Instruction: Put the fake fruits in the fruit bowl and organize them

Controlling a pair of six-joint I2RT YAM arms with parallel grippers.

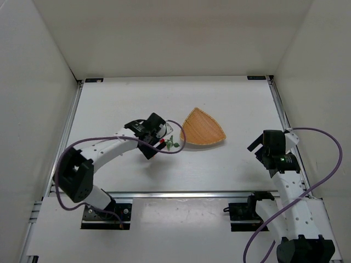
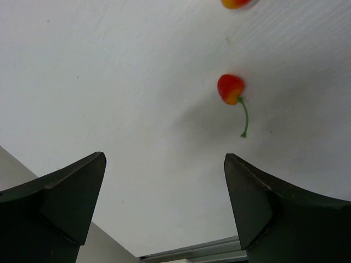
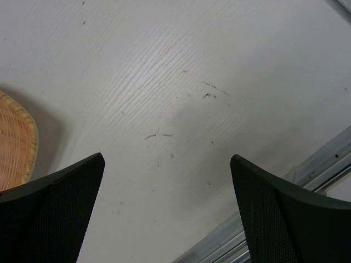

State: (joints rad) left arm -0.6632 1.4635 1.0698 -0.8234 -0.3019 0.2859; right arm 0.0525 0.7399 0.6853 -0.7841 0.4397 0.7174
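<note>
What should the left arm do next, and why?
Probably ease the left gripper forward and down over the red-orange fruit with the green stem: its jaws stand open and empty, the fruit lies on the table just ahead of them, and the woven bowl nearby looks empty.

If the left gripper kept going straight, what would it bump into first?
Probably the bare white table, since the open left gripper tilts down at it. The small red fruit lies just beside that line; depth is unclear.

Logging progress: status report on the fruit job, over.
Left gripper, right gripper: jaws open, empty. Fruits on table beside bowl, none inside. Nothing blocking.
</note>
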